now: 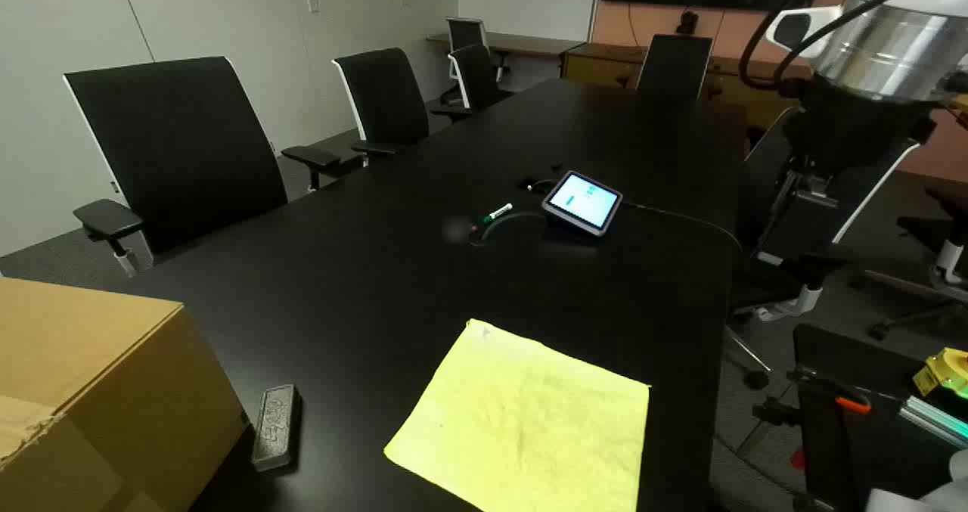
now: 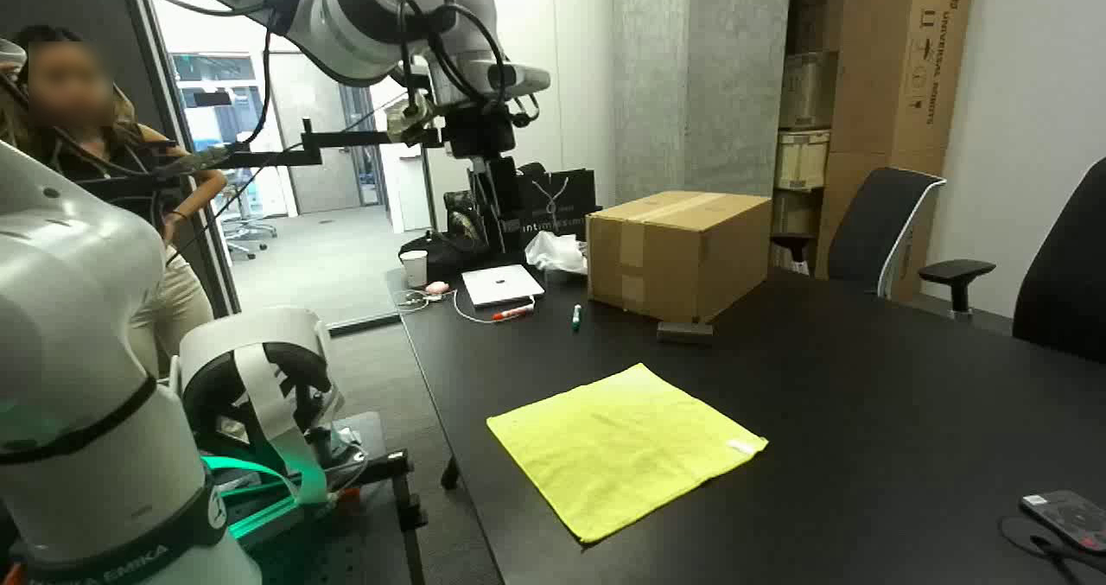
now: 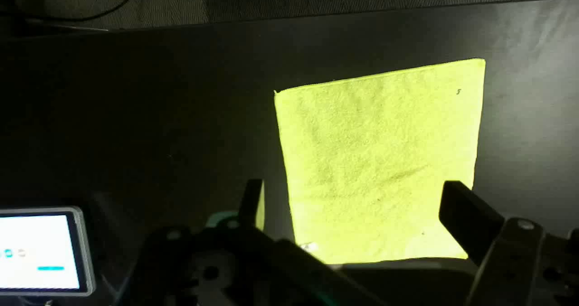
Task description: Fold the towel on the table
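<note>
The towel (image 1: 529,421) is a pale yellow square cloth. It lies flat and spread out on the glossy black table (image 1: 363,293), with slight creases. It also shows flat in an exterior view (image 2: 626,451), with a small white tag near one corner. In the wrist view the whole towel (image 3: 377,152) shows except a lower edge part behind the fingers. My gripper (image 3: 353,190) is open and empty, its two fingers wide apart in the wrist view. In both exterior views the gripper (image 2: 501,222) hangs high above the table level, apart from the towel.
A tan cardboard box (image 2: 674,257) stands on the table, with a dark eraser-like block (image 1: 276,429) beside it. A lit tablet (image 1: 582,200) and a green marker (image 1: 497,213) lie farther along. A laptop (image 2: 501,285) and paper cup (image 2: 415,268) are near the table's end. Office chairs (image 1: 174,134) line the side.
</note>
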`<control>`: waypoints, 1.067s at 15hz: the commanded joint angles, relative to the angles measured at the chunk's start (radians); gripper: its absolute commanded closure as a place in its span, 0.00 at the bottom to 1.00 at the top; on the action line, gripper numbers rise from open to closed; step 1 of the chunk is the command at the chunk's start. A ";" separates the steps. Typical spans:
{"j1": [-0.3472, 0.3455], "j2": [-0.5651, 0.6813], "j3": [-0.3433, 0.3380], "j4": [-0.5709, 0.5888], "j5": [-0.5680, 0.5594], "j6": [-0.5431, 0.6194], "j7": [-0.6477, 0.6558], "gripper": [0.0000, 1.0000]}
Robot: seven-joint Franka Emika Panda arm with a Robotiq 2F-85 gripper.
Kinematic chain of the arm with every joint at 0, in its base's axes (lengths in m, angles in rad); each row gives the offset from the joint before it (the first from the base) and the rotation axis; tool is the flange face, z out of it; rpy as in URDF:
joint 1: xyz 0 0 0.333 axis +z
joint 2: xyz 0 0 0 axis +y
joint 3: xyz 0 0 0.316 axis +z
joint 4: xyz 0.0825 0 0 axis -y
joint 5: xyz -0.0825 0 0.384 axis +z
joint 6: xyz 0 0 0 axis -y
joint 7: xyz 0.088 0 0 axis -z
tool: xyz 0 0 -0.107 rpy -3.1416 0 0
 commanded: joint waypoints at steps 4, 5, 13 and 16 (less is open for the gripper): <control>0.022 0.004 -0.024 0.006 -0.013 0.005 0.005 0.00; 0.022 0.011 -0.027 -0.003 -0.013 0.016 0.002 0.00; 0.014 0.146 -0.110 -0.181 0.033 0.360 -0.034 0.00; 0.009 0.290 -0.138 -0.193 0.052 0.538 -0.042 0.00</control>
